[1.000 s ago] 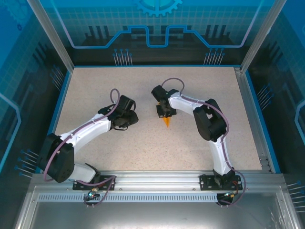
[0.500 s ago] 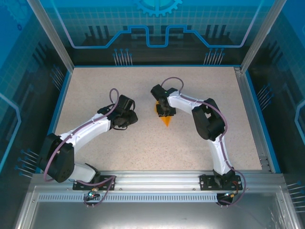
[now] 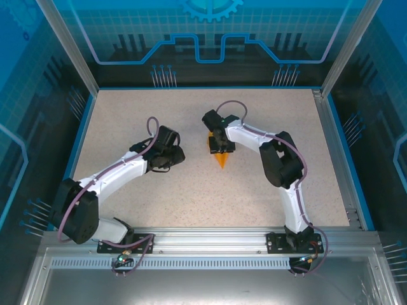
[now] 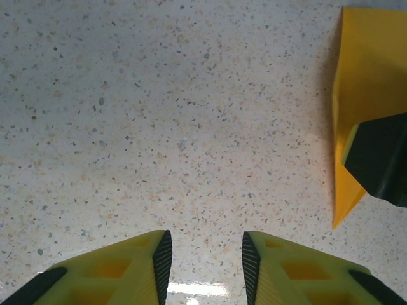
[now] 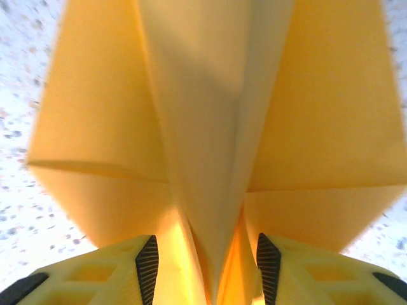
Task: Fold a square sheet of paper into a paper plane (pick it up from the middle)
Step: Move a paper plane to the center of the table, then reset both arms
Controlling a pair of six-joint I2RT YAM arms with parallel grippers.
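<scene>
The square sheet of paper, orange-yellow, is folded into a slim pointed paper plane [image 3: 221, 161] that lies on the speckled table with its tip toward the near edge. My right gripper [image 3: 218, 147] stands over its far end. In the right wrist view the plane's raised centre fold [image 5: 210, 127] runs up between the jaws of the right gripper [image 5: 205, 267], which stand apart with gaps on both sides, so it is open. My left gripper [image 3: 180, 154] is to the plane's left, apart from it. Its jaws [image 4: 203, 260] are open over bare table, with the plane [image 4: 369, 76] at the right.
The speckled table [image 3: 159, 114] has a blue rim and glass walls around it. A dark fingertip [image 4: 381, 159] of the right gripper covers part of the plane in the left wrist view. Both arms bend in toward the table's middle.
The right gripper's jaws have opened off the plane's centre fold. The left arm has barely moved.
</scene>
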